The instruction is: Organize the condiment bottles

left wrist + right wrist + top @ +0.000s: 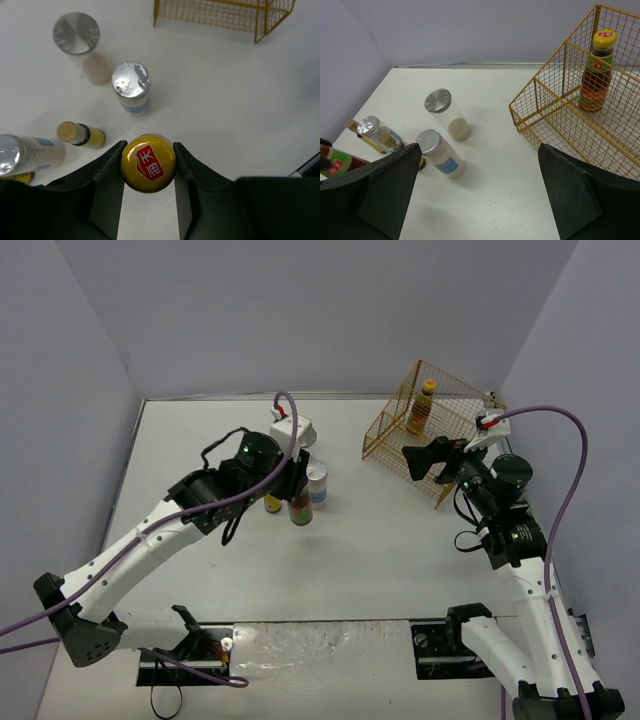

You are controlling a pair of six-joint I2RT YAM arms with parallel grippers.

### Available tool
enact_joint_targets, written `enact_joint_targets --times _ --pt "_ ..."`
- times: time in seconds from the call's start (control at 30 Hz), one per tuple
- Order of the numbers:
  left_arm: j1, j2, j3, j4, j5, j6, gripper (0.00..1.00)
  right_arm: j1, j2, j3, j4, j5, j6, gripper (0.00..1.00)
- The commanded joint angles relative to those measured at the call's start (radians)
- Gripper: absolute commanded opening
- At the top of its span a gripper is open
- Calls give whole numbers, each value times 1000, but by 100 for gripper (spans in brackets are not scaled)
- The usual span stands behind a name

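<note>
My left gripper (148, 165) is shut on the yellow cap of a slim dark-brown bottle (148, 162), seen in the top view (300, 508) mid-table. Three pale silver-lidded bottles (82, 47) (131, 87) (25, 155) and a slim bottle with a tan cap (80, 134) stand just beyond it. Another brown bottle with a yellow cap (597, 70) stands upright inside the gold wire basket (560, 115). My right gripper (480, 190) is open wide and empty, hovering beside the basket's near-left corner (420, 460). The held bottle is off the table.
The basket (425, 430) sits at the far right, near the right wall. Grey walls close the table on the left, back and right. The cluster of bottles (318, 483) stands behind and beside my left gripper.
</note>
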Motion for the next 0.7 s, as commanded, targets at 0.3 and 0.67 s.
enact_joint_targets --times 0.3,0.67 --pt "-186 91 -214 557 -150 -60 0 9 28 4 70 -28 -30 100" --pt "-190 170 -321 713 -152 -45 14 11 -4 -60 62 -23 -41 100"
